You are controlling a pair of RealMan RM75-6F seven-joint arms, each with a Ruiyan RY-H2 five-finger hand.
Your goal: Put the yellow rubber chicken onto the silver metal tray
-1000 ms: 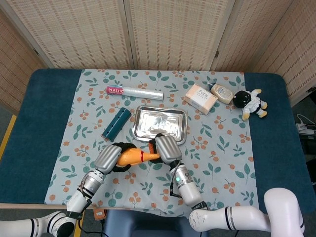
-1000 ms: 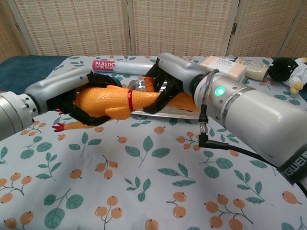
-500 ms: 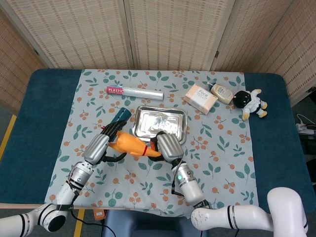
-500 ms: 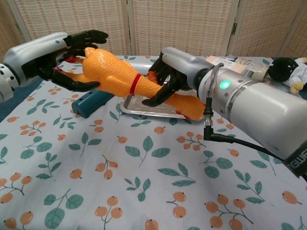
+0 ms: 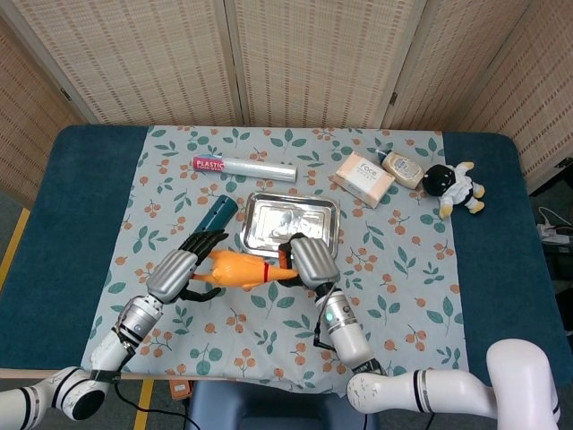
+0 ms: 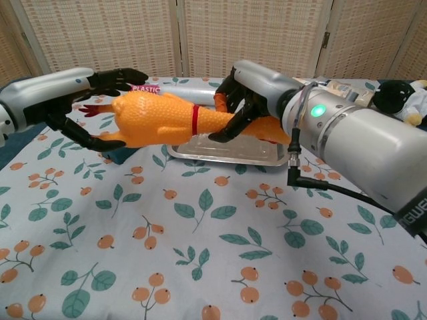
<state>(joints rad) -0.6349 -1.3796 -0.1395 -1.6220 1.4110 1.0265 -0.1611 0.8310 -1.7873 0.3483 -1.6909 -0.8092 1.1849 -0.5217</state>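
Chicken (image 6: 157,119) first: the yellow rubber chicken hangs in the air above the table (image 5: 81,215), stretched sideways with its red collar about midway, just in front of the silver metal tray (image 5: 327,240) and not yet on it. My right robot hand (image 6: 243,107) grips the neck end, dark fingers wrapped around the orange body right of the collar, and in the chest view that end sits over the tray's near edge. My left robot hand (image 6: 93,100) is spread wide around the fat tail end; the fingers (image 6: 123,75) reach over the top and another set curls under, but whether they actually press the rubber or only bracket it I cannot tell, so I count that robot hand as open. The chicken's red feet poke out towards my left palm. The tray lies flat on the leaf-and-berry cloth, shiny and bare inside. Just left of it lies a dark teal tube (image 5: 214,213), and farther back a roll of plastic wrap (image 5: 243,167). At the far right sit a pale box (image 5: 362,178), a smaller packet (image 5: 403,167) and a black-and-white plush toy (image 5: 453,186), all well apart from the tray.
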